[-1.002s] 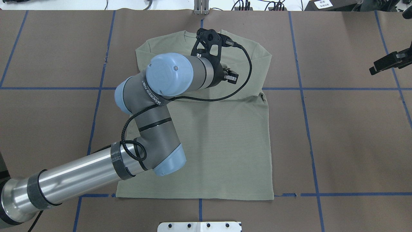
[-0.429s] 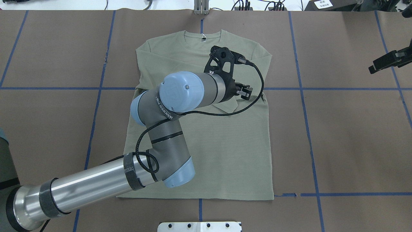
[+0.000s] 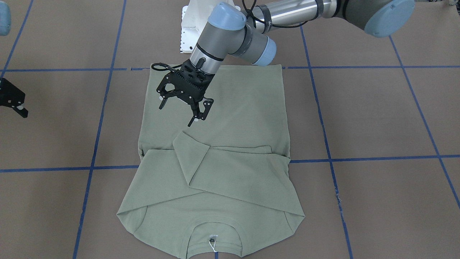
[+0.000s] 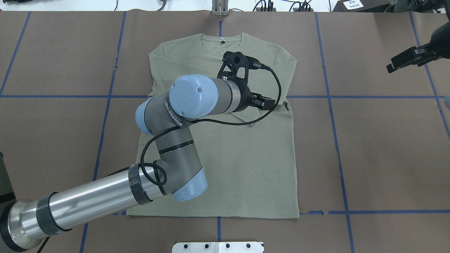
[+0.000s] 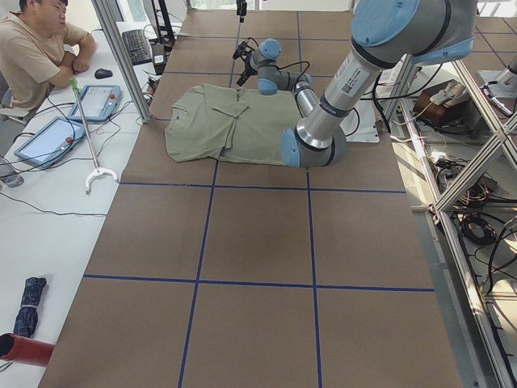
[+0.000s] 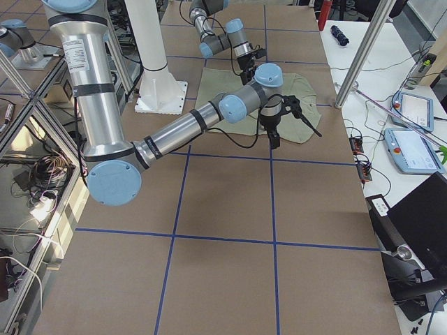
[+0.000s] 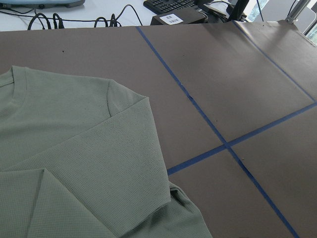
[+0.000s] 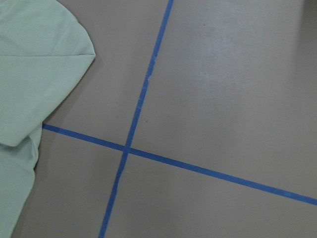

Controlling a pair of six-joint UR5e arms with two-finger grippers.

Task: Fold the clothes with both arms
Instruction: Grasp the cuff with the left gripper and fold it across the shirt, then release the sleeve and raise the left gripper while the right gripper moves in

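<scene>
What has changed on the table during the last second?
The left gripper, now open and empty, moved from near the collar toward the robot and to its right. The right gripper crept inward toward the shirt. The left gripper released the sleeve; the shirt now lies with sleeves folded in.

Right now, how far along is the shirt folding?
Done: the shirt lies flat and both sleeves are folded in across the chest. In hand: no cloth is gripped; the left tool hangs open above the shirt body, and the right tool is off the cloth, over the table. Left: the body is at full length, so the hem-to-collar fold is not yet made.
</scene>
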